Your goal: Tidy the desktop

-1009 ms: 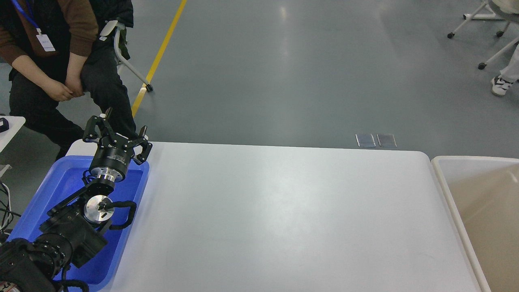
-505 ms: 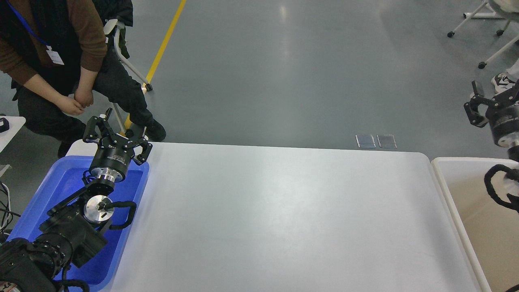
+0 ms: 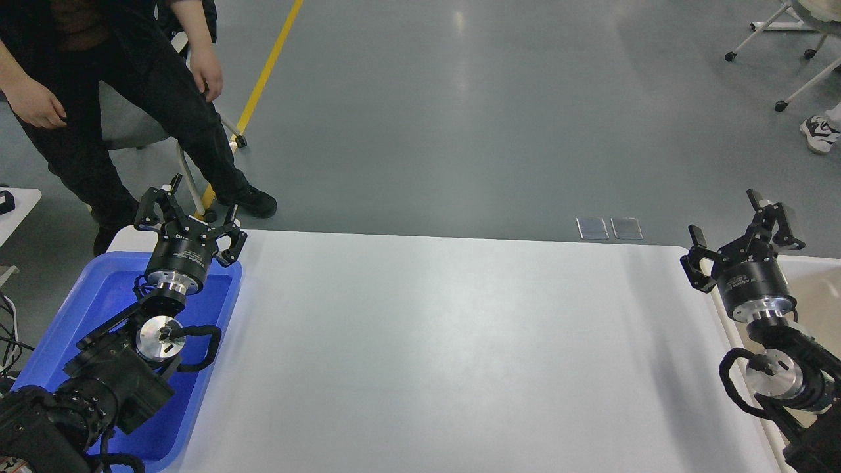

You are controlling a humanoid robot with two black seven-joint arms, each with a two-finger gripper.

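Two containers are flanking the counter (image 3: 447,355). A blue tray (image 3: 79,315) is sitting at the lower left of the frame; the left arm is covering much of it, and the floor that is showing is holding nothing. A beige bin (image 3: 818,289) with a white rim is standing at the right edge, largely hidden behind the right arm; its contents cannot be told.

The counter, one wide white top, is filling the centre and lower part of the frame.

Two tools are showing. The left tool (image 3: 190,213) is hovering over the tray's far end, fingers spread and holding nothing. The right tool (image 3: 739,230) is hovering at the counter's upper right corner, fingers likewise spread and empty.

One person (image 3: 125,85) is standing at the upper left.
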